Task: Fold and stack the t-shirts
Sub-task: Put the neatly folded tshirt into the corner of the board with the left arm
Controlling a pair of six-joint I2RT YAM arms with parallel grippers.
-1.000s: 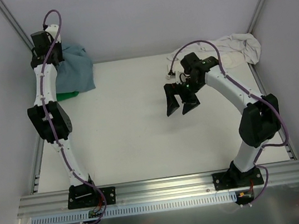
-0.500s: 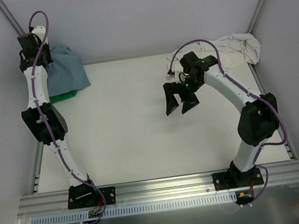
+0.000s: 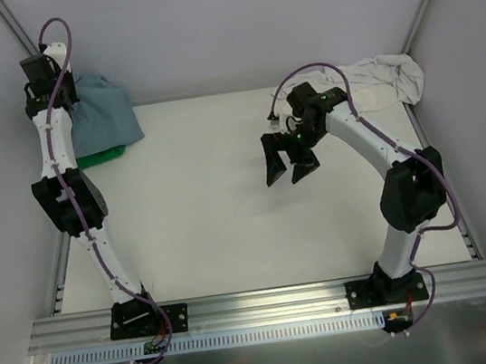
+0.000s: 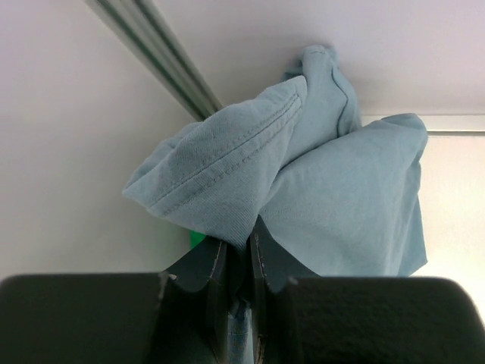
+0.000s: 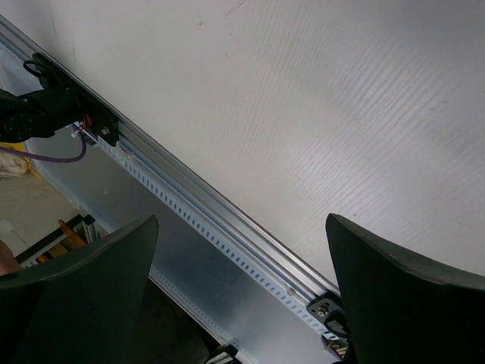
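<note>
Slate-blue t-shirt [image 4: 341, 205] hangs pinched in the left gripper [image 4: 239, 252] at the far-left corner. Right gripper [image 3: 286, 178] gapes empty

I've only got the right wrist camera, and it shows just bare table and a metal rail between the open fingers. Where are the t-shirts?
Observer: The cream shirt lies crumpled at the table's far right corner, beyond your right gripper.
Operator: And the other two?
Observer: The blue shirt is at the far left corner, with the green shirt showing at its near edge.
Operator: Is the left arm doing anything?
Observer: The left gripper is shut on a fold of the blue shirt.
</note>
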